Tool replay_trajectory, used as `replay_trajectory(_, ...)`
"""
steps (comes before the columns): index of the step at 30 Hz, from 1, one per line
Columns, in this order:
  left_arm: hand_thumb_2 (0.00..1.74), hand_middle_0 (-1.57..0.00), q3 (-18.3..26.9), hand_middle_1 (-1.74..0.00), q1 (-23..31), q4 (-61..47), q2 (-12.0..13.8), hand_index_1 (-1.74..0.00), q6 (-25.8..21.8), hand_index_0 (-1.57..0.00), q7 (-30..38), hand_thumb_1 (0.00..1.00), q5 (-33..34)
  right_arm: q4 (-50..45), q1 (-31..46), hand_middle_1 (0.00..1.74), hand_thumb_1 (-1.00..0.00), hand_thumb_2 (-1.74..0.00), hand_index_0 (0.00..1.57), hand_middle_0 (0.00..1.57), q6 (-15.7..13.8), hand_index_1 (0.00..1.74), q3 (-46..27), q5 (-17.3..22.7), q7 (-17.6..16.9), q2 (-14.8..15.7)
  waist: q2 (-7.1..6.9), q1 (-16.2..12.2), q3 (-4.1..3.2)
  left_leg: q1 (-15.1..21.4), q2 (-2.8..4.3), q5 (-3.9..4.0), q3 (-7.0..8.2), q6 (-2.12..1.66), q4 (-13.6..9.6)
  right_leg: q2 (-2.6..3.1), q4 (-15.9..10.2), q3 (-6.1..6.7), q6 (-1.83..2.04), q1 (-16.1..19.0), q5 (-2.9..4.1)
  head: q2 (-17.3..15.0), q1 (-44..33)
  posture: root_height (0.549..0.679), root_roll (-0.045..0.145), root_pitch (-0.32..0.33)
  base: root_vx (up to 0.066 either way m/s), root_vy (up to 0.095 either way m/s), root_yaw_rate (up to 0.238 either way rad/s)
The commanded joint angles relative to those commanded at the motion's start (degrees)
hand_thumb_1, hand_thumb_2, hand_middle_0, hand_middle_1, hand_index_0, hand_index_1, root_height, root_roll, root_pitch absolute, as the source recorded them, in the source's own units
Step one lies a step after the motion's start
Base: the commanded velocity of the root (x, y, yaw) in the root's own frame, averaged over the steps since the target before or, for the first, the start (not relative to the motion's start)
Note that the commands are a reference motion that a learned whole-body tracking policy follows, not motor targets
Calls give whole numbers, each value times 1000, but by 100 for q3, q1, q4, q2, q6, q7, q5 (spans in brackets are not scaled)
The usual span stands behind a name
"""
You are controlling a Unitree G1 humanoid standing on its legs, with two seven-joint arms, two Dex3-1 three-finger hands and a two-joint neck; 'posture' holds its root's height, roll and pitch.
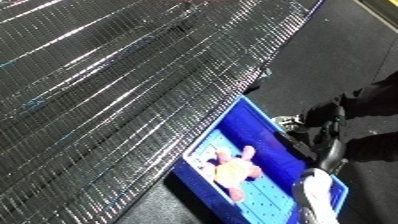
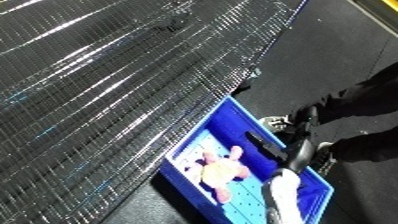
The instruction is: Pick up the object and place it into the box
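Observation:
A pink plush toy (image 1: 233, 170) with a yellow belly lies flat on the floor of the blue bin (image 1: 253, 111). Nothing is holding it. My right forearm (image 2: 282, 194), white and silver, comes up from the lower edge over the bin's right side. Its black hand (image 2: 265, 142) is above the bin's right rim, a little to the right of the toy and apart from it. The hand is dark against the dark floor, so its shape is hard to read. My left hand does not show in either view.
A large wire mesh surface (image 1: 115, 85) fills the left and top of the view, and the bin sits against its edge. A person's legs in black (image 1: 369, 105) and a shoe (image 1: 289, 121) stand on the dark floor to the right of the bin.

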Motion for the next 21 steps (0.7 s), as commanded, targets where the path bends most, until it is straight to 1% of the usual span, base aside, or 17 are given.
replay_trajectory(3,1740,-1570,33,-1740,-2,-9,-10,-1740,-1,-1570,32,1000,16,-269,74,0,0,0,0,0,88,0,117,-270,34,60,-45,29,0,-15,24,15,-17,4,8,16,3,-11,-1,-2,-2,-48,-137,651,112,14,-15,-11,4)
replay_trajectory(7,1740,-1570,92,-1740,11,-33,-11,-1740,29,-1570,78,1000,34,-838,178,0,0,0,0,0,281,0,338,-793,76,151,-127,71,0,-30,63,30,-43,11,23,43,11,-26,-3,9,-2,-115,-352,650,108,11,-19,-15,29)
replay_trajectory(14,1740,-1570,175,-1740,62,-40,5,-1740,151,-1570,111,1000,114,-1656,202,0,0,0,0,0,642,0,841,-1477,252,273,-272,221,0,-63,97,64,-131,23,29,84,18,-70,-6,44,17,-234,-822,650,102,5,-25,-8,59)
replay_trajectory(18,1740,-1570,214,-1740,102,-54,29,-1740,212,-1570,113,1000,166,-1870,137,0,0,0,0,0,816,0,1127,-1734,315,328,-355,342,0,-122,103,84,-198,24,54,94,22,-106,-7,56,30,-261,-1061,650,98,1,-32,-12,90)
replay_trajectory(21,1740,-1570,216,-1740,94,-50,56,-1740,243,-1570,126,1000,212,-1928,44,0,0,0,0,0,900,0,1350,-1824,390,353,-413,454,0,-165,106,94,-253,26,69,101,29,-136,-5,64,40,-331,-1355,650,95,-1,-33,-11,108)
